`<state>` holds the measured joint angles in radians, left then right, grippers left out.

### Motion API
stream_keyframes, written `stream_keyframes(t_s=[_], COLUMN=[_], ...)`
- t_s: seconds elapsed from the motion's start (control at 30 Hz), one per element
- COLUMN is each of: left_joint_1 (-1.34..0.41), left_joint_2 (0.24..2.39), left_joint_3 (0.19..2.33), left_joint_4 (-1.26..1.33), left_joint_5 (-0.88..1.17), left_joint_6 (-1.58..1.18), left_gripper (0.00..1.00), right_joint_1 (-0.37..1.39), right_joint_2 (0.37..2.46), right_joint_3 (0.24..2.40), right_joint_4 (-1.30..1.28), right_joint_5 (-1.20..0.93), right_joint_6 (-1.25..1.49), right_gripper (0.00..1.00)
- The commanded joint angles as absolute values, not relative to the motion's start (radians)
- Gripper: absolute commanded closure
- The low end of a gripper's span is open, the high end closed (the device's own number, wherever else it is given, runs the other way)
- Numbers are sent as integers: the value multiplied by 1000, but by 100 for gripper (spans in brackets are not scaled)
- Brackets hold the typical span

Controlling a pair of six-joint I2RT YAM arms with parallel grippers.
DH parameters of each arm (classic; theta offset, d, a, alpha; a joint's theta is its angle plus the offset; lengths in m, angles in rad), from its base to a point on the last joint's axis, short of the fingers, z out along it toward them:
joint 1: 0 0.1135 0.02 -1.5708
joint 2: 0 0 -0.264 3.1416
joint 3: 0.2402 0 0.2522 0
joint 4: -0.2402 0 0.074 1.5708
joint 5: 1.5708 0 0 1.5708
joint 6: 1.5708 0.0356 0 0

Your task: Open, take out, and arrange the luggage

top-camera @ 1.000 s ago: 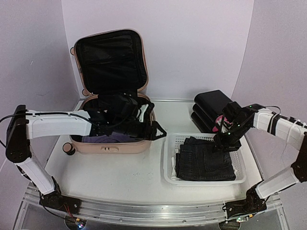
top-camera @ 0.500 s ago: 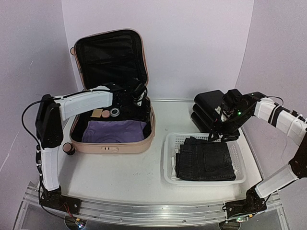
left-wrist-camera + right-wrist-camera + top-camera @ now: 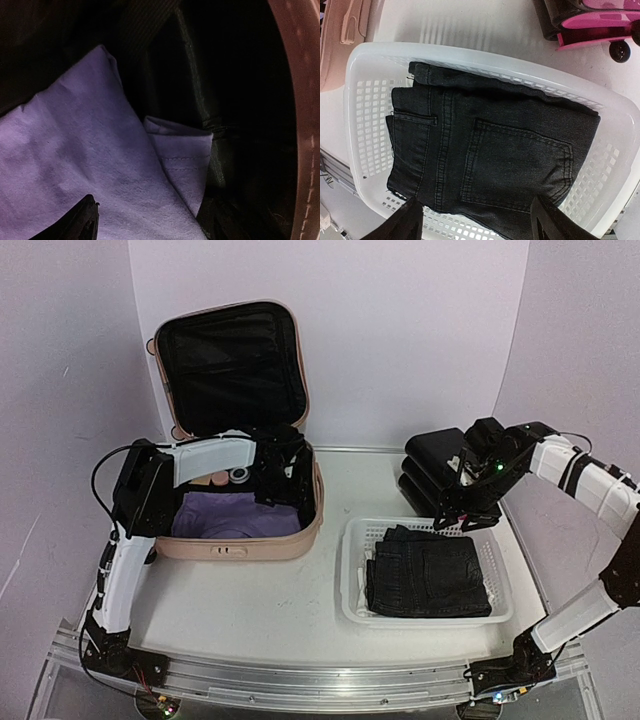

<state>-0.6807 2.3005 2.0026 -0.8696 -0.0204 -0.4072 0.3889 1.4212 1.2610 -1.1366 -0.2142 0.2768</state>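
Pale pink suitcase (image 3: 250,543) stands open at the back left of the bench (image 3: 250,605). Left fingers (image 3: 86,220) are spread over its purple cloth (image 3: 75,165), probably to lift it out. Right fingers (image 3: 412,220) are spread and empty above black jeans (image 3: 495,150) in a white basket (image 3: 365,100).

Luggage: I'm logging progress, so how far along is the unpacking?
Done: the luggage stands open and folded jeans lie in the basket. In hand: the left tool, open, reaches inside over the purple cloth; the right tool hangs open above the jeans. Remaining: cloth and small round items.

White table (image 3: 250,590), pink luggage (image 3: 235,546), white basket (image 3: 349,570), black drawer box (image 3: 435,455)
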Motion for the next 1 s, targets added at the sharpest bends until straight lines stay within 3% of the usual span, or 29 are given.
stream_keyframes(t_s=[0.0,0.23,0.4,0.6,0.87,0.97], left_joint_1=[-688,-684,-661,-638,-619,-616], left_joint_2=[2310,2328,2295,2248,2183,2139], left_joint_3=[2029,2020,1989,1959,1904,1870], left_joint_4=[-885,-886,-885,-883,-854,-826], left_joint_5=[-13,32,40,57,78,98], left_joint_6=[-393,-385,-381,-368,-355,-345], left_gripper=[24,29,56,77,97,100], right_joint_1=[394,394,409,479,547,572], right_joint_2=[1435,1461,1484,1553,1680,1755], right_joint_3=[1319,1359,1391,1467,1520,1559], right_joint_4=[-1136,-1130,-1076,-998,-759,-653], right_joint_5=[-244,-296,-358,-415,-483,-493], right_joint_6=[263,281,329,389,628,743], right_gripper=[25,25,25,25,26,26])
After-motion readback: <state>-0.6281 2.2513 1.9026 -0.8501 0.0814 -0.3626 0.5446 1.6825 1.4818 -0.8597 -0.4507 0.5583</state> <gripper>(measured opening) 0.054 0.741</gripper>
